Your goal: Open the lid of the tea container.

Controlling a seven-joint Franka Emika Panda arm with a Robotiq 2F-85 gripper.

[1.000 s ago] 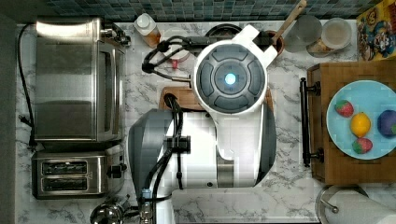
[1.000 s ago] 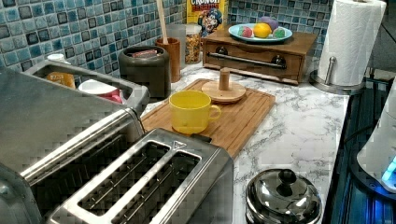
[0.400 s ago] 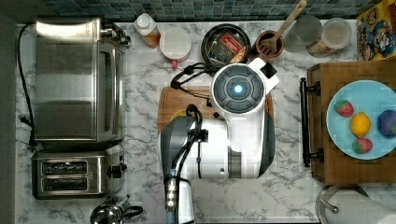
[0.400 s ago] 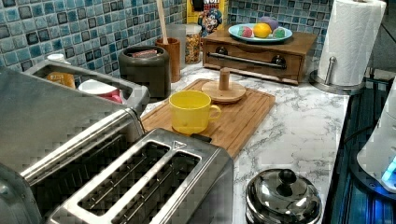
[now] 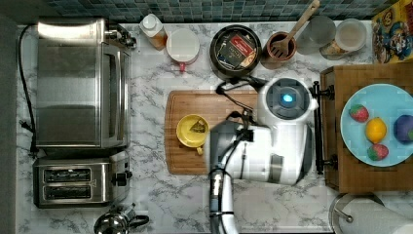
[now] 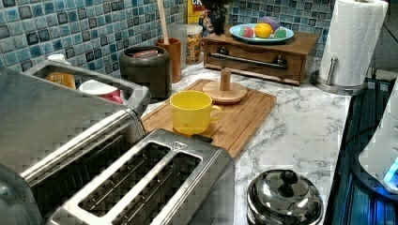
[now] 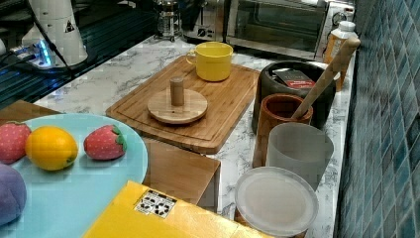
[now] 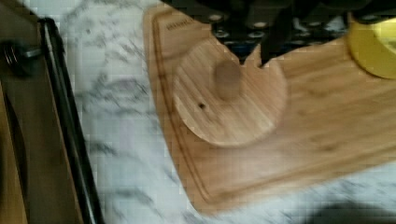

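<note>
Right view shows the lid point(image 7: 177, 105) off, flat on the board point(image 7: 218, 106), tin point(image 7: 294, 84) open: task looks done; claw state unclear.

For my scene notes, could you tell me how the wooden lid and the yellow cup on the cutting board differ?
The lid is a flat light-brown wooden disc with an upright knob; the yellow cup is taller, with a side handle. The lid is solid, the cup open-topped with something small inside it in the top view. Both rest on the wooden board, apart.
</note>
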